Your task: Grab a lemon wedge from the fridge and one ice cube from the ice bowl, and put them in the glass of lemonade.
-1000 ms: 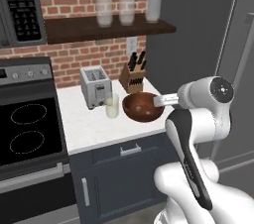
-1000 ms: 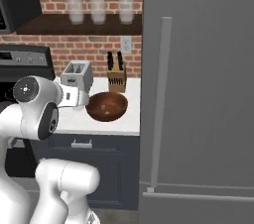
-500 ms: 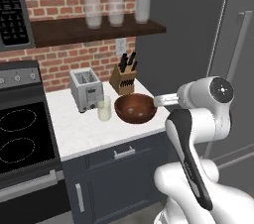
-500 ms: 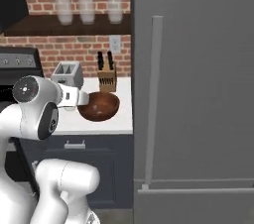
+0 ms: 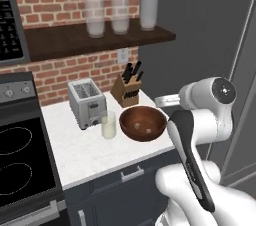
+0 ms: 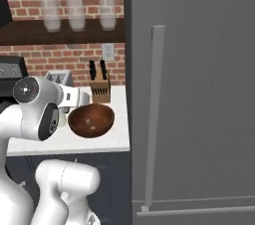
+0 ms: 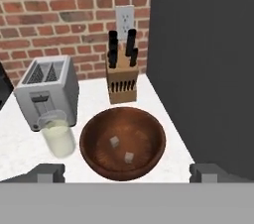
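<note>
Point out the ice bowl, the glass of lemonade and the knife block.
ice bowl (image 7: pixel 149 156): hand view, on its right inner wall.
glass of lemonade (image 7: pixel 58 141): hand view, on the pale liquid.
knife block (image 7: pixel 123 84): hand view, on its wooden front.

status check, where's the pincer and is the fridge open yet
Pincer open, empty, above the counter. Tall dark-grey fridge shut. Reddish-brown wooden bowl holds two ice cubes, short clear lemonade glass beside it. Nothing blocking.
</note>
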You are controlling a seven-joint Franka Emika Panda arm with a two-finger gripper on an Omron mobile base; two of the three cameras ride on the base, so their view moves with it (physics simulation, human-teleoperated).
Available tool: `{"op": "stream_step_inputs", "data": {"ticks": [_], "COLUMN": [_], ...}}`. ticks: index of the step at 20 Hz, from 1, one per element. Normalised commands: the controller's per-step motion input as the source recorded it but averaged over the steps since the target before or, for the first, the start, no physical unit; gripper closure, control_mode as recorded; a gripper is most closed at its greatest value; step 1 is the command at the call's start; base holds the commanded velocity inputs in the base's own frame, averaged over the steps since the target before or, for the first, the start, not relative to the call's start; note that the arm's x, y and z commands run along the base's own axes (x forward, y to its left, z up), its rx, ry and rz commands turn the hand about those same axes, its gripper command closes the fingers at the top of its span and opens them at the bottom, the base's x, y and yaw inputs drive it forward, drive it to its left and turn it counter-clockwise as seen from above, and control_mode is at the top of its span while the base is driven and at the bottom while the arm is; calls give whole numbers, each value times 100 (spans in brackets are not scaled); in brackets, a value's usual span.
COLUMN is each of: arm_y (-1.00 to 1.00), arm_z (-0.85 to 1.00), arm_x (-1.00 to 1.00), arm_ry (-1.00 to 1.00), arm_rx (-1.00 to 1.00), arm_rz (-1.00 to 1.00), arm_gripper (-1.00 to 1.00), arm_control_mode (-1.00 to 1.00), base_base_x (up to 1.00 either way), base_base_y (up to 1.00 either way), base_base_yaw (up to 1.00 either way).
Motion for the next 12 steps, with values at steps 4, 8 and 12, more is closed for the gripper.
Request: {"op": "stream_step_inputs", "data": {"ticks": [4,8,12], "arm_y": [0,9,0], "arm_z": [0,-54,-62], "arm_x": [0,40,46], "arm_ry": [0,27,46], "arm_rx": [0,-1,0], "arm_rz": [0,-11,-9], "arm_gripper": [-100,-100,-100], "arm_control_mode": [100,-100,-100], "base_base_x": [44,0,0], "base_base_y": [12,0,0], "base_base_yaw": [-10,0,0]}}
